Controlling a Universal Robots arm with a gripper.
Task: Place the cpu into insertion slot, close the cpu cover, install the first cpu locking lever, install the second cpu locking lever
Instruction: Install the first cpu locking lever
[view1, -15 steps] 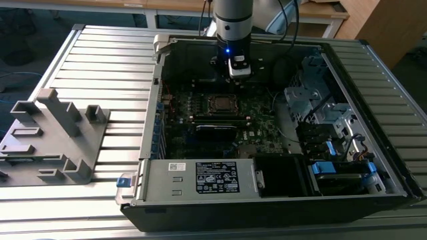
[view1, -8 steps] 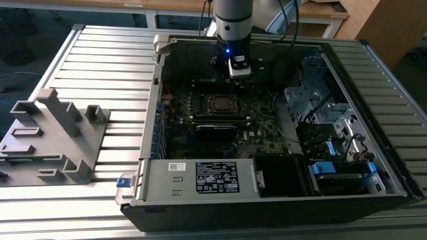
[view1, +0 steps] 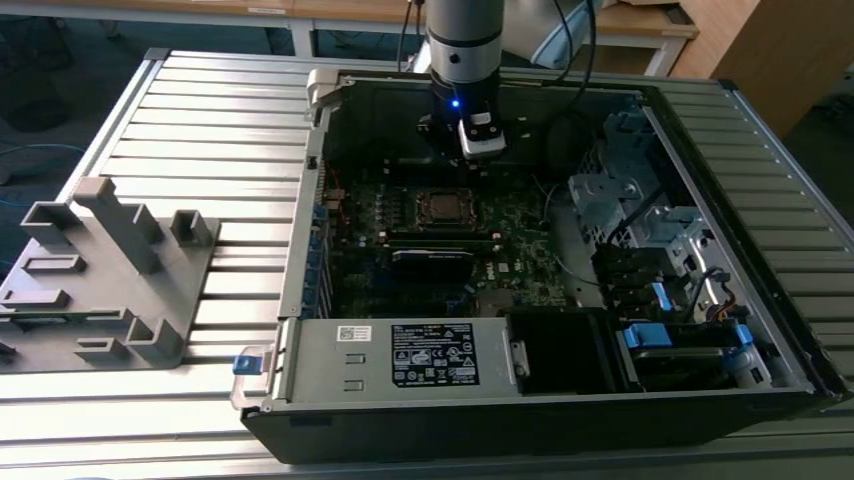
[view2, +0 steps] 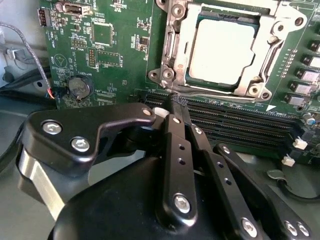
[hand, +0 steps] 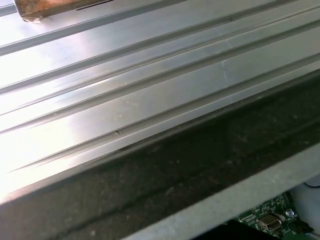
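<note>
The cpu (view2: 222, 45) shows its pale silver top inside the insertion slot (view2: 169, 45), a square socket with a silver rim on the green motherboard (view2: 107, 45). A thin silver frame, the cpu cover (view2: 245, 86), lies flat around the chip. A thin dark rod runs along the socket edge nearest my fingers. My gripper (view2: 174, 107) is shut with nothing in it, its black tips meeting just off a socket corner. In the exterior view the gripper (view1: 474, 150) hangs inside the open case just behind the socket (view1: 445, 206).
Long black memory slots (view2: 240, 122) run between my gripper and the socket. A coin battery (view2: 79, 86) sits on the board. The case holds a power supply (view1: 400, 355) at the front and drive cages (view1: 627, 200) on the exterior view's right. A grey fixture (view1: 107, 270) stands on the slatted table (hand: 125, 75).
</note>
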